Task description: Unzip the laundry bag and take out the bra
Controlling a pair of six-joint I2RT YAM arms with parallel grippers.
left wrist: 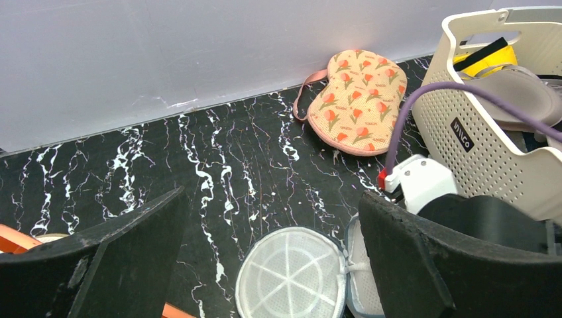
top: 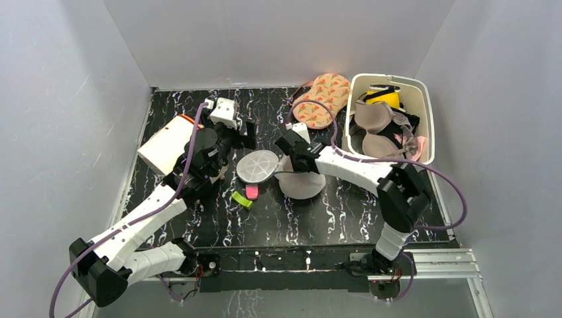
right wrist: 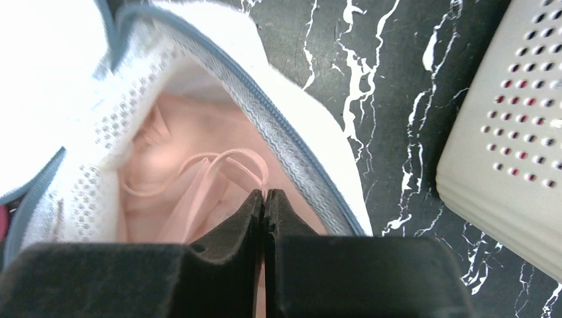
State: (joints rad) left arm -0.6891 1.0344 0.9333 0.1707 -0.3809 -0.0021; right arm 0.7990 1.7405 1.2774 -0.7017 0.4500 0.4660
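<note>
Far left: white box (top: 166, 144) with an orange edge, lying askew on the black, white-veined bench (top: 311, 222) near the left wall

Left of centre: left gripper (left wrist: 272, 199) raised above the bench, jaws spread fully wide, nothing between them; below and ahead of it in the left wrist view, the round mesh lid (left wrist: 291, 275) of the laundry bag

Centre: lid panel lying flat on the bench, folded out to the left of the bag body and joined to it at one edge; just in front of the lid, a small green piece (top: 242, 199) and a small pink piece (top: 252, 193) side by side on the bench

Centre right: laundry bag (top: 305, 184) resting on the bench, zip undone, its grey-blue zip track (right wrist: 298, 132) curving round the open mouth; pale pink bra (right wrist: 179, 205) inside the bag, not yet out; right gripper (right wrist: 265, 199) reaching into the opening from the right, jaws pressed tight together, a thin pink strap loop (right wrist: 225, 162) meeting the fingertips; no telling whether the strap is nipped between them

Rear right: floral padded pouch (top: 323, 99), peach with orange flowers, flat on the bench against the back wall

Far right: white perforated basket (top: 428, 119) in the back corner, holding beige bras (top: 374, 119) and a yellow item (top: 384, 97)
</note>
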